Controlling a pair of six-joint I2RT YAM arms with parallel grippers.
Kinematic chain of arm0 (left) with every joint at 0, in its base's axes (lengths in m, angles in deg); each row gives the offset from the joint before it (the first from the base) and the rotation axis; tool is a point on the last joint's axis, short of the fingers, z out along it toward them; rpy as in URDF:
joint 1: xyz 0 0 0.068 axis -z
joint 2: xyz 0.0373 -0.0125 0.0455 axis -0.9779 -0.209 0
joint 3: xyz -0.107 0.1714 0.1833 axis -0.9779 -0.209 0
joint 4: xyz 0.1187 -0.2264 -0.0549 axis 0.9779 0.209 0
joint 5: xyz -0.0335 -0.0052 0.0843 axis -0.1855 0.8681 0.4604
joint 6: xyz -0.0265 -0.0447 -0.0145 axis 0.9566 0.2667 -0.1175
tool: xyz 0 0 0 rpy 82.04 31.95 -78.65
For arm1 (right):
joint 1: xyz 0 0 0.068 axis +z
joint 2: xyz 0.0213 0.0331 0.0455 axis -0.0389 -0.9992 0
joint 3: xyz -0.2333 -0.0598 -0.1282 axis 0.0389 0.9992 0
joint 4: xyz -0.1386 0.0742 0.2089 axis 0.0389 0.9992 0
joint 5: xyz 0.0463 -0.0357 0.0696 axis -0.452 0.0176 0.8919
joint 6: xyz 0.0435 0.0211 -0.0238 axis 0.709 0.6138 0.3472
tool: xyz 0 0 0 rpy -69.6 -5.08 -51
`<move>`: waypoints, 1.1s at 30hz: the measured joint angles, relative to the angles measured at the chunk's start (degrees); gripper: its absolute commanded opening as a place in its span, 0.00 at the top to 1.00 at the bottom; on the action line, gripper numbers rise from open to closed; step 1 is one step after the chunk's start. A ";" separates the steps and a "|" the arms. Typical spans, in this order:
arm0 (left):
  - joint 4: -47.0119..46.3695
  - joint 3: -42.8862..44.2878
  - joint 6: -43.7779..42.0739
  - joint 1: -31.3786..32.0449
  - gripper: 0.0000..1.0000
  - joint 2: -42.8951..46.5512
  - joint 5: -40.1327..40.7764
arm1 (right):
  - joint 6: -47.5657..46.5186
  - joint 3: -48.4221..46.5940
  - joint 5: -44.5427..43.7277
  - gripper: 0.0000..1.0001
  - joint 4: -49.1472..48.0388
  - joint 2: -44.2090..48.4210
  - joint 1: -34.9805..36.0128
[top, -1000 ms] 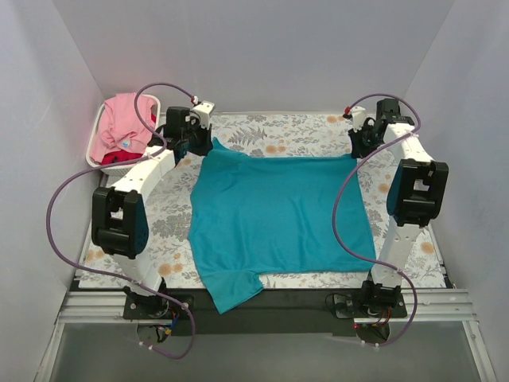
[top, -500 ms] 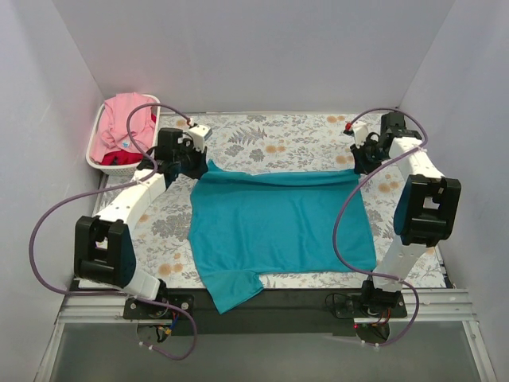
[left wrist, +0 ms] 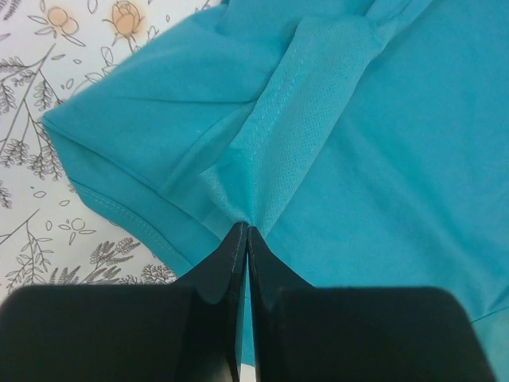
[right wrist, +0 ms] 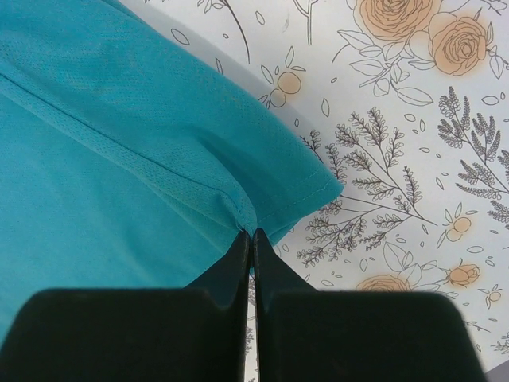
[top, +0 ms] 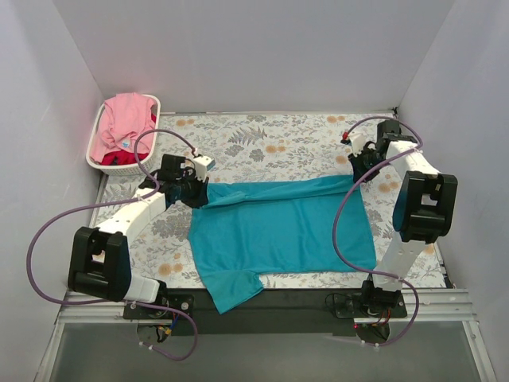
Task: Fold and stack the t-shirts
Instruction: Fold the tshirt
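A teal t-shirt (top: 278, 231) lies spread on the flowered table, its far edge lifted and carried toward the near side as a fold. My left gripper (top: 196, 194) is shut on the far-left corner of that edge (left wrist: 238, 208), the cloth pinched at the fingertips. My right gripper (top: 355, 177) is shut on the far-right corner (right wrist: 246, 215). A sleeve (top: 231, 288) hangs over the near table edge. A pink t-shirt (top: 121, 127) lies over a red one (top: 115, 157) in the basket.
A white slatted basket (top: 99, 163) stands at the far left corner by the wall. The flowered table cover (top: 270, 139) lies bare behind the shirt. Purple cables loop from both arms. Walls close in left, right and behind.
Both grippers have pulled the shirt's far edge toward the near side, from the table's back to about its middle, laying the far part over the rest.
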 measured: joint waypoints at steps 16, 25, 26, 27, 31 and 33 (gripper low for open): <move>3.52 -1.86 -6.80 0.09 0.65 0.00 -2.08 | -3.80 6.01 -1.64 0.59 0.02 0.11 -0.07; 13.46 4.68 -10.67 -1.60 0.56 -0.24 -8.90 | -4.37 5.60 -1.07 0.62 0.68 6.03 -1.03; 13.31 6.47 -10.12 -1.70 0.56 -0.94 -9.22 | -4.11 4.98 -0.87 0.63 1.16 6.32 -1.07; 12.96 8.28 -9.55 -1.77 0.55 -2.16 -9.44 | -3.67 4.20 -0.76 0.63 1.53 6.25 -1.07; 10.91 13.92 -7.02 -1.79 0.52 -9.42 -9.70 | -1.75 0.92 -0.44 0.63 2.71 2.99 -1.07; 10.49 15.08 -5.99 -1.68 0.52 -12.74 -9.66 | -1.05 0.39 -0.28 0.63 3.06 1.36 -1.03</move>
